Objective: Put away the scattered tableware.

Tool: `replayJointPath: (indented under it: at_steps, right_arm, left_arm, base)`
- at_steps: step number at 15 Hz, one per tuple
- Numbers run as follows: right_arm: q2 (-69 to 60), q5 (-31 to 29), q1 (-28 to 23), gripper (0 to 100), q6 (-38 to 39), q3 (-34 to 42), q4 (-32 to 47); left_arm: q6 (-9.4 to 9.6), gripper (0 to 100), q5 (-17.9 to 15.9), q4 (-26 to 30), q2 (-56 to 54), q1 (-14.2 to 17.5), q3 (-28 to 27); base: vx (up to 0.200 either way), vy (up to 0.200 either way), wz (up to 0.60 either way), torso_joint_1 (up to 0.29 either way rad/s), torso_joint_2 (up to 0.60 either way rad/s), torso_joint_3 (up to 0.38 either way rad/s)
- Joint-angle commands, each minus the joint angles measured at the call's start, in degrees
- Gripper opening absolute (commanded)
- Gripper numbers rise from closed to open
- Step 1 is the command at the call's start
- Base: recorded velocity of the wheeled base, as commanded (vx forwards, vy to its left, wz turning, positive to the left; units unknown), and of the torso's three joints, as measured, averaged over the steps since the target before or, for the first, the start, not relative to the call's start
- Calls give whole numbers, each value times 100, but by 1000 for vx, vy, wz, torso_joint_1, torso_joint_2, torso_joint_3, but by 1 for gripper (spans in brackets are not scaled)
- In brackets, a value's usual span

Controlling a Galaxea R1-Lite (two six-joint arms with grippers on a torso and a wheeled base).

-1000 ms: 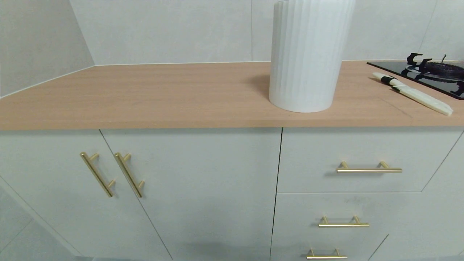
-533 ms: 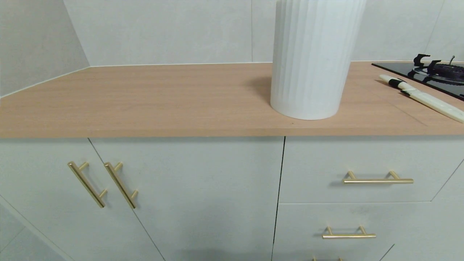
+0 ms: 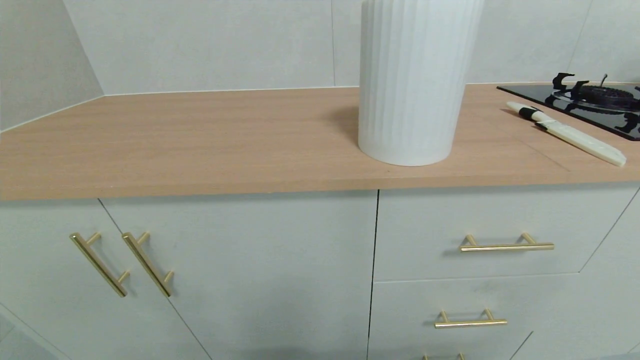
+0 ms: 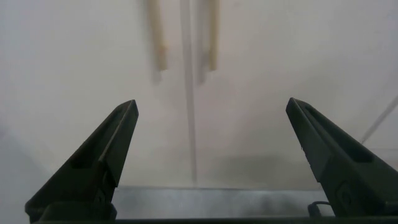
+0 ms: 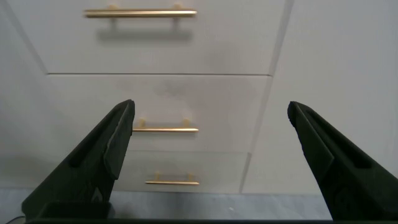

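Standing tall on the wood-grain countertop (image 3: 200, 140): a ribbed white cylinder (image 3: 410, 85). Right of it lies a slim cream knife (image 3: 565, 133), black-banded, beside the glossy hob (image 3: 575, 100). Left gripper (image 4: 211, 104) and right gripper (image 5: 211, 106) both splay dark tapered fingers wide, the left facing what are probably brass door handles (image 4: 158, 37).

I am seeing the container (image 3: 410, 90) standing on the countertop (image 3: 200, 140), right of centre, with the knife (image 3: 565, 134) lying to its right, just before the hob (image 3: 585, 102); drawers (image 3: 475, 220) are sitting below these, cabinet doors (image 3: 250, 275) to their left
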Motion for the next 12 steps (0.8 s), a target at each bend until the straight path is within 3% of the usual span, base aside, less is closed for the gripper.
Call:
replayJointPath:
  at_steps: [1, 6, 12]
  right_arm:
    - [7, -5, 5, 100, -1, 0, 5]
    - [7, 4, 5, 100, -1, 0, 5]
    - [7, 4, 5, 100, -1, 0, 5]
  left_arm:
    - [-2, 100, 3, 0, 0, 0, 2]
    - [-2, 100, 3, 0, 0, 0, 2]
    - [-2, 100, 3, 0, 0, 0, 2]
  base:
    - [0, 0, 0, 0, 0, 0]
    - [0, 0, 0, 0, 0, 0]
    - [0, -200, 0, 2, 2, 3]
